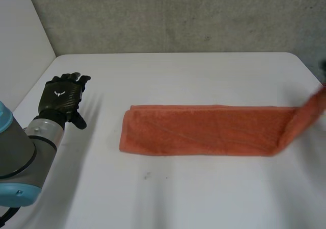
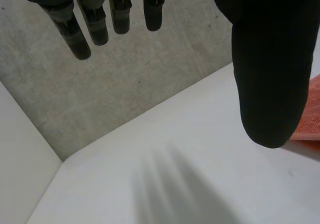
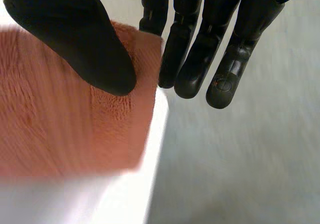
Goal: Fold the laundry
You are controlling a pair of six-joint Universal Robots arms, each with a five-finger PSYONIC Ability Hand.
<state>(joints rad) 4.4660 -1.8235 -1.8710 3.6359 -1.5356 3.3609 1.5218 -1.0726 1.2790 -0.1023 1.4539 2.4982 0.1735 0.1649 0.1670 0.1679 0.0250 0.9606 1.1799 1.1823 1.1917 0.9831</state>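
Here's the orange towel (image 1: pixel 204 129), laid out on the white worktop (image 1: pixel 168 198) as a long narrow strip, already folded by the look of its thick edges. All the action is at one end. The right hand (image 3: pixel 75 34) has that short end, thumb planted on top of the pile and cloth running in under it towards the fingers (image 3: pixel 195 69). I read that as a pinch close to the corner. At that hand the end rises clear of the worktop, while the rest of the strip lies flat and stretches away towards the left hand (image 1: pixel 63 95). The left hand is out of play, fingers straight and relaxed, holding nothing, well apart from the towel's other short end. In its own wrist view, a sliver of orange shows just beside its thumb.

How will it handle? It looks like terry cloth, soft, limp and light enough for a one-handed lift. The looped surface should give the thumb good purchase, so slipping isn't my worry. Sagging is. Held near one corner, the other corner of that end is likely to droop, and the layers may slide apart. The best hold, I'd say, is on the short edge with all layers caught together. The free left hand could pin the opposite end to keep the strip square.
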